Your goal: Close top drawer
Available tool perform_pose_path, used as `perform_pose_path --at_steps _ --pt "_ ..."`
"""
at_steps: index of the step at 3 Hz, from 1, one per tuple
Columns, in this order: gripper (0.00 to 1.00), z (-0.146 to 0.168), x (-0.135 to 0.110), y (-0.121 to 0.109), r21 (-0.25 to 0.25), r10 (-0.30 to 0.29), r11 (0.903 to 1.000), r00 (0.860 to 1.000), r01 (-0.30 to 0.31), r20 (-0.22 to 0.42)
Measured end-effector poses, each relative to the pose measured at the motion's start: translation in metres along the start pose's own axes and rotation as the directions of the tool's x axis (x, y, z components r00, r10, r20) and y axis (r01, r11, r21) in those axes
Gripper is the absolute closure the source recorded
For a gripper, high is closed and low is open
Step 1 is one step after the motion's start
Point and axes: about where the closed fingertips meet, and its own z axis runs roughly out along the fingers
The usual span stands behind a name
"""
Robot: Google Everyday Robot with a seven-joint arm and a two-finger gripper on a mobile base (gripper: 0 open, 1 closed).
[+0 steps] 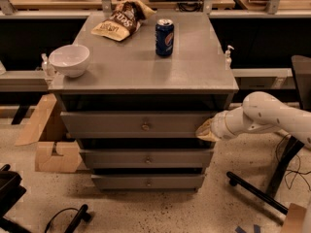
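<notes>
Claw (206,130), closed, sits against right end of top drawer (121,124), nearly shut under worktop (146,76); risk: off-centre push may skew and jam it.

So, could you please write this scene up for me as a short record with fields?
Furniture: grey three-drawer metal cabinet
Top drawer: wide grey top drawer with a small round knob; dark gap above its front; cannot tell whether it is fully shut
End effector: tan-tipped end effector on a white arm, at the right end of the top drawer's front
On top: white round bowl front left; blue soda can and brown chip bag at the back
Floor, left: brown cardboard box
</notes>
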Motion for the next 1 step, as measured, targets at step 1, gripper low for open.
perform_pose_path --at_steps 1 --pt "1.0 0.0 0.0 0.0 0.0 0.0 1.0 1.0 0.0 0.0"
